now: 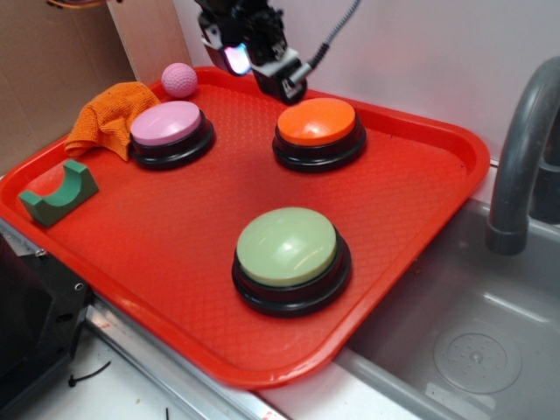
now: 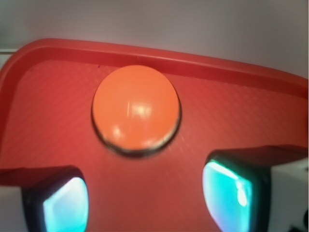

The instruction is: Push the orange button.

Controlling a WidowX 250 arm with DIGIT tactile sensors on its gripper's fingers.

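Note:
The orange button [image 1: 317,121] has a domed orange top on a black round base and sits at the back of the red tray [image 1: 175,227]. In the wrist view the orange button [image 2: 135,108] lies ahead of the fingers, near the tray's far rim. My gripper [image 1: 258,63] hangs in the air above and behind the button's left side, not touching it. The gripper [image 2: 145,198] is open and empty, its two glowing pads [image 2: 65,205] wide apart over bare tray.
A pink-topped button [image 1: 171,131] sits at the tray's back left, a pale-green-topped button [image 1: 289,258] at the front. An orange cloth [image 1: 107,118], a pink ball [image 1: 179,79] and a green arch block [image 1: 59,192] lie at the left. A sink and grey faucet [image 1: 525,157] are at the right.

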